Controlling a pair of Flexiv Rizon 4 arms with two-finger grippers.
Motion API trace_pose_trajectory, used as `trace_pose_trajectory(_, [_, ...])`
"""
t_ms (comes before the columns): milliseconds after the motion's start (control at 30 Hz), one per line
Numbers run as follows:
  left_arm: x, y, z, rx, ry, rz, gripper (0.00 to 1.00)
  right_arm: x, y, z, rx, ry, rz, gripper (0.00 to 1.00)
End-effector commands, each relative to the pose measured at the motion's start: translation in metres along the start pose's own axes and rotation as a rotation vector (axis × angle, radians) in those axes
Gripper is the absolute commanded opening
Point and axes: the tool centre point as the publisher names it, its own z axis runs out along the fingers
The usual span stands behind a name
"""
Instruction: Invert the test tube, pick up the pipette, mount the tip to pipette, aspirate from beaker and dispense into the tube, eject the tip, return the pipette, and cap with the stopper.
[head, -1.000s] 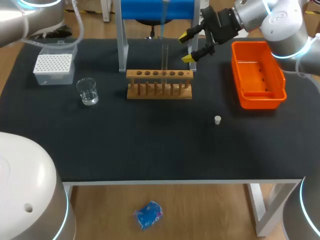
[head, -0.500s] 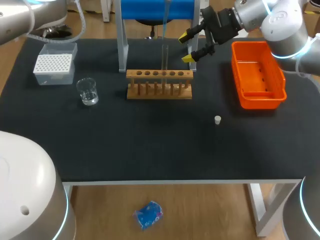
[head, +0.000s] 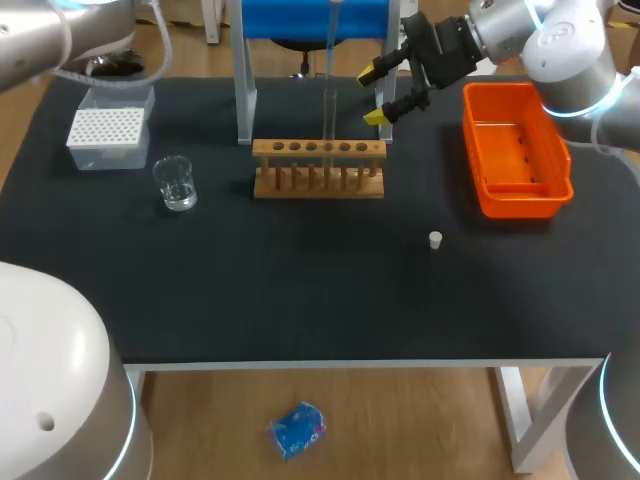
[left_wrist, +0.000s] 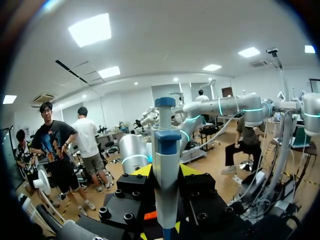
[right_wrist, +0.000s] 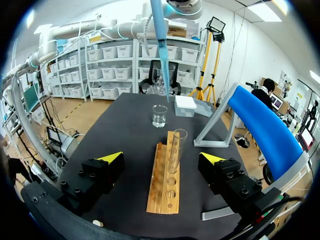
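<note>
Gripping the pipette (left_wrist: 165, 150) upright, the left gripper (left_wrist: 166, 175) is clamped on its body; the narrow end points down, well above the table (head: 300, 290). Right gripper (head: 376, 93): fingers spread wide, holding nothing. Test tube (head: 329, 115) stands mouth up in the wooden rack (head: 318, 170), just ahead of the right gripper. Beaker (head: 175, 183) sits near the tip box (head: 107, 135). Stopper (head: 435, 239) lies apart, near the orange bin (head: 515, 150).
</note>
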Motion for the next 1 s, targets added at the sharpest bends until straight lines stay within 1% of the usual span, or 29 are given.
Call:
trace_pose_trajectory(33, [-0.015,0.011,-0.001,0.034,0.049,0.005,0.0,0.0,0.0,-0.001,0.002,0.0,0.0,1.0])
trace_pose_trajectory(67, [-0.017,0.013,-0.001,0.025,0.057,0.002,0.0,0.0,0.0,-0.001,0.002,0.0,0.0,1.0])
trace_pose_trajectory(133, [-0.02,0.015,-0.001,0.044,0.065,0.007,0.0,0.0,0.0,-0.001,0.002,0.0,0.0,1.0])
trace_pose_trajectory(233, [-0.024,0.021,-0.002,0.044,0.07,0.0,0.0,0.0,0.0,-0.001,0.002,0.0,0.0,1.0])
trace_pose_trajectory(600, [-0.032,0.036,-0.012,0.053,0.063,-0.02,0.0,0.0,0.0,-0.001,0.002,0.0,0.0,1.0])
trace_pose_trajectory(1000, [-0.032,0.042,-0.012,0.071,0.06,-0.044,0.0,0.0,0.0,-0.001,0.002,0.0,0.0,1.0])
